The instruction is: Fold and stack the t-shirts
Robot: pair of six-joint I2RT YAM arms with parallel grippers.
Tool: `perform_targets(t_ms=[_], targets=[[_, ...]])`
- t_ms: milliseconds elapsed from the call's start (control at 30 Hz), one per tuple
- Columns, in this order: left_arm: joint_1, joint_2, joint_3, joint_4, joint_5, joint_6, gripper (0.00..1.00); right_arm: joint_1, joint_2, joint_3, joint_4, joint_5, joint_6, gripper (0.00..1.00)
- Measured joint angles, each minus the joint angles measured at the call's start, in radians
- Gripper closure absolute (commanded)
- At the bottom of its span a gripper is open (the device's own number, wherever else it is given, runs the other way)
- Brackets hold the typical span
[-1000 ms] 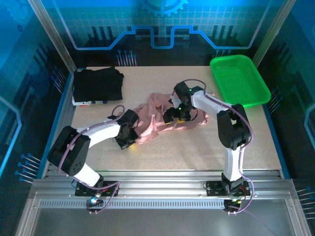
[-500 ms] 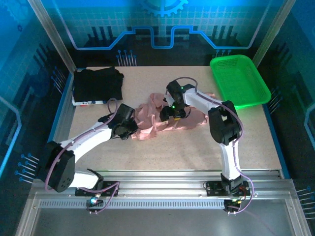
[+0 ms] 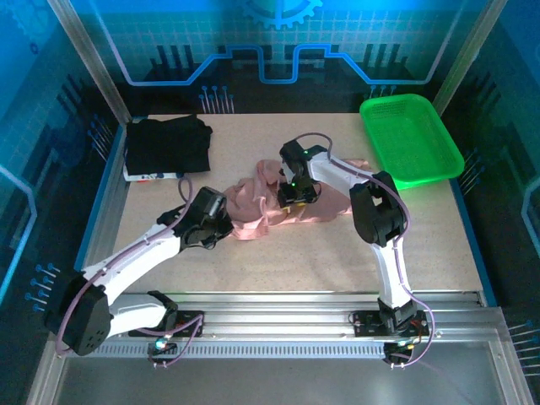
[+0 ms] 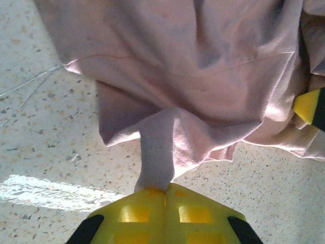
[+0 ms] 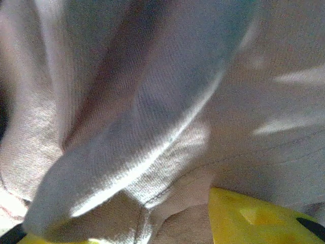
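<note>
When read from the near edge outward, first the left gripper (image 4: 165, 192): yellow pads pressed flat together, clamped on a narrow twisted tab of the dusty-pink t-shirt (image 4: 203, 66) at the garment's near-left edge. Just beyond the pads, the tab widening into a loose fold, the rest of the cloth bunched and creased farther out, with speckled bench (image 3: 295, 261) on both sides of the pinch. Seen from above, the shirt crumpled in a ragged band across the middle of the bench, running from the left gripper rightward and slightly away, neither flat nor folded. Farther along that band, the right gripper (image 3: 297, 196), pushed down into the shirt's upper middle. From its wrist camera, one yellow finger at the lower right, with pink folds heaped against it and across the gap. Whether clamped on the cloth or merely set around it: cannot tell. At the far left corner, well apart from both grippers, the black t-shirt (image 3: 167, 145), folded and lying flat. At the far right corner, the green mesh basket (image 3: 411, 139), set at an angle, near the pink shirt's far-right end.
</note>
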Motion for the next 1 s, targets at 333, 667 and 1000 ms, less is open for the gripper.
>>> perform_targets(t_ms=[333, 667, 1000], targets=[[0.0, -0.078, -0.025, -0.045, -0.023, -0.003, 1.0, -0.011, 0.012, 0.062, -0.014, 0.017, 0.007, 1.0], [0.04, -0.198, 0.072, -0.199, -0.08, 0.01, 1.0, -0.072, -0.15, 0.062, -0.057, 0.063, -0.022, 1.0], [0.228, -0.265, 0.62, -0.39, -0.142, 0.196, 1.0, -0.412, -0.661, 0.119, -0.075, 0.042, -0.06, 1.0]])
